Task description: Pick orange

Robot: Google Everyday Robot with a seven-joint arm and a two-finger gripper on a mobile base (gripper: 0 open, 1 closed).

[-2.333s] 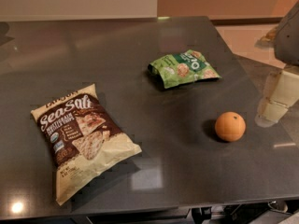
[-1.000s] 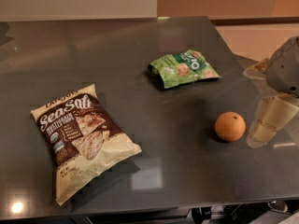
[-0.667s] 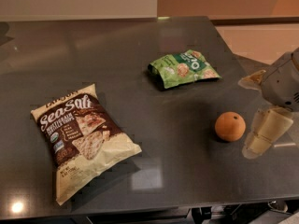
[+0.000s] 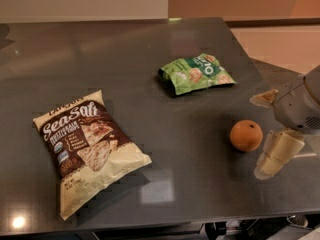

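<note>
The orange [image 4: 246, 135] is a small round fruit resting on the dark grey table [image 4: 150, 69], at the right side near the front. My gripper [image 4: 266, 134] comes in from the right edge, just right of the orange and level with it. It is open: one cream finger [image 4: 277, 154] hangs in front and to the right of the orange, and the other tan fingertip [image 4: 262, 98] shows behind and to the right of it. The orange lies at the mouth of the gap, and I see no finger touching it.
A green snack bag [image 4: 197, 73] lies behind the orange toward the table's middle. A large brown and cream Sea Salt chip bag [image 4: 87, 149] lies at the front left. The table's right edge [image 4: 260, 76] runs just behind the gripper.
My gripper has moved down and left, from the far right edge toward the orange. The orange and both bags have not moved.
</note>
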